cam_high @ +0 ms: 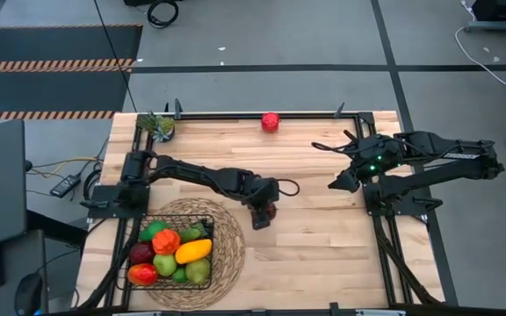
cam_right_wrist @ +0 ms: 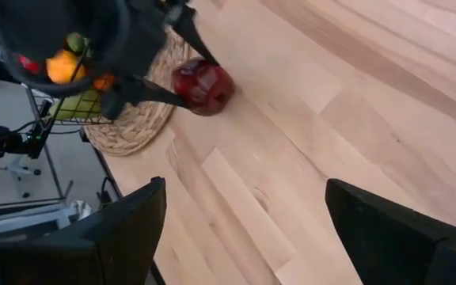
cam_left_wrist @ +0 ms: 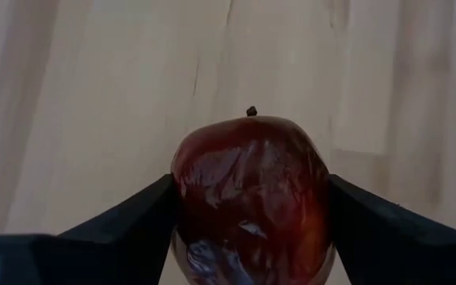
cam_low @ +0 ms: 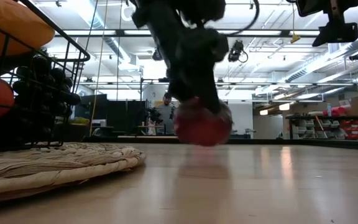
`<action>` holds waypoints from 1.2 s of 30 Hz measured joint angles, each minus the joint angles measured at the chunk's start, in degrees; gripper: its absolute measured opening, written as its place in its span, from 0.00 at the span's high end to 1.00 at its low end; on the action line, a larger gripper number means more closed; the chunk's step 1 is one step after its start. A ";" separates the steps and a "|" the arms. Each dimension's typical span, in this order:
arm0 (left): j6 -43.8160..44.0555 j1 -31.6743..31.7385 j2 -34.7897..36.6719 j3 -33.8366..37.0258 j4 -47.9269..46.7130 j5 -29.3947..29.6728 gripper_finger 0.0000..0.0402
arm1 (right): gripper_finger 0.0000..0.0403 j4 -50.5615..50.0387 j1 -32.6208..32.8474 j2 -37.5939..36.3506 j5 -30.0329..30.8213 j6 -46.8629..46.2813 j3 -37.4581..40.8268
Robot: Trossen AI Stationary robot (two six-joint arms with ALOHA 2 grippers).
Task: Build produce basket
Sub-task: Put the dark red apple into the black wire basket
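My left gripper (cam_high: 262,214) is shut on a dark red apple (cam_left_wrist: 252,198) near the table's middle, just right of the round woven mat (cam_high: 227,241). The apple also shows in the low view (cam_low: 202,126) and the right wrist view (cam_right_wrist: 203,85). The black wire basket (cam_high: 205,219) stands on the mat and holds several fruits, among them an orange, a yellow one and green ones. A second red apple (cam_high: 271,121) lies at the table's far edge. My right gripper (cam_high: 341,182) is open and empty, raised at the right side; it also shows in its own wrist view (cam_right_wrist: 245,186). My left gripper pinches the apple's two opposite sides (cam_left_wrist: 182,198) between its two fingers. The fingers (cam_low: 188,74) come from above, pointing down. The apple's stem (cam_left_wrist: 252,111) points sideways. The apple sits at or just above the table top; I cannot tell whether it is lifted clear.
A small green potted plant (cam_high: 159,125) stands at the far left corner. Bare wooden table top (cam_high: 323,254) lies right of the mat. Black frame rails (cam_high: 385,237) run along the table's sides.
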State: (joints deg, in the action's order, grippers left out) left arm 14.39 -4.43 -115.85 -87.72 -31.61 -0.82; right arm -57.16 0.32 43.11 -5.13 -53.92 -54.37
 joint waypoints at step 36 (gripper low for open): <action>36.31 -28.07 24.09 -9.49 -38.82 0.16 0.29 | 0.13 2.71 0.00 -0.02 2.74 8.69 0.00</action>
State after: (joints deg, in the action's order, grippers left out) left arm 50.70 -32.50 -91.77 -97.21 -70.43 -0.66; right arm -54.45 0.32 43.09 -2.39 -45.23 -54.37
